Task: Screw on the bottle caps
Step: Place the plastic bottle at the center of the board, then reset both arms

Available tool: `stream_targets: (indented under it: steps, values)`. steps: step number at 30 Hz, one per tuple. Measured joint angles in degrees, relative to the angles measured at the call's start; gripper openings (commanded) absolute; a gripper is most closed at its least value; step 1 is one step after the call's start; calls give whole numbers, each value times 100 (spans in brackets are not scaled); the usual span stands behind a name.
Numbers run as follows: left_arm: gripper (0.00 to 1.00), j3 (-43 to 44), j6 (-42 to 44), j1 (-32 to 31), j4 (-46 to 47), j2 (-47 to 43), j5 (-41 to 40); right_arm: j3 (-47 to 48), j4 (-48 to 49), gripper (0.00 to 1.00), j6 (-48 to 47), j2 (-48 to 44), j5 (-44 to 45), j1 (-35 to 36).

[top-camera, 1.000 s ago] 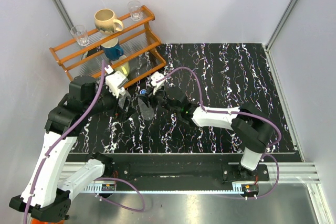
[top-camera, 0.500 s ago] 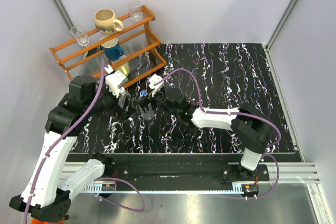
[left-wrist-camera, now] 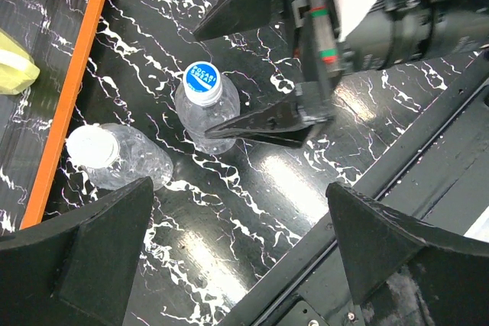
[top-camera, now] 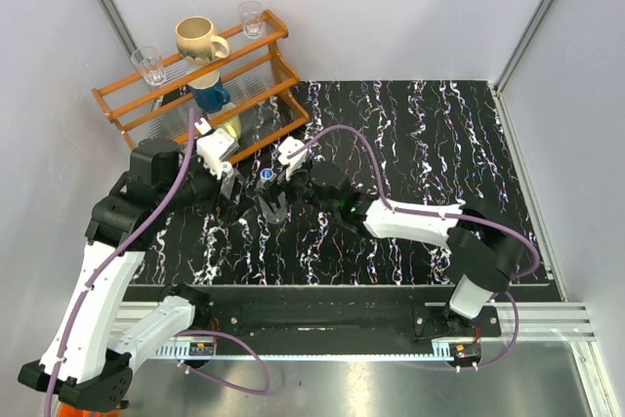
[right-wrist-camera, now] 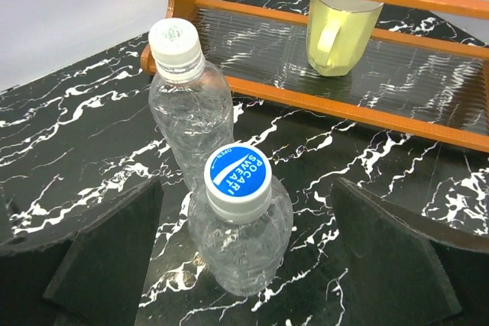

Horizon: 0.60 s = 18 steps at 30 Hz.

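A: Left side first?

B: My left gripper (left-wrist-camera: pixel 238 188) hangs wide open over the table (left-wrist-camera: pixel 229 265), holding nothing. I'd guess it's parked there ready to steady a bottle. The first bottle (left-wrist-camera: pixel 126 164) stands upright just beside the rack (left-wrist-camera: pixel 69 89), with its white cap (left-wrist-camera: pixel 90 145) on the neck.

A: Next over?

B: The second bottle (right-wrist-camera: pixel 241 238) is close by, upright, with its blue-printed cap (right-wrist-camera: pixel 238 175) on. My right gripper (right-wrist-camera: pixel 244 188) is spread open with a finger on either side, gripping nothing. It looks placed for a twist. I can't tell if either cap is tight.
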Motion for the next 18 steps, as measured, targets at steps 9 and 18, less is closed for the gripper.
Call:
stream_targets:
  steps: [9, 18]
  values:
    - [99, 11, -20, 0, 216, 254, -2, 730, -2463, 100, 791, -1652, 341, 17]
    - [99, -195, -229, 81, 671, 48, 44, 1121, -5294, 100, 1917, -3550, 1803, 22]
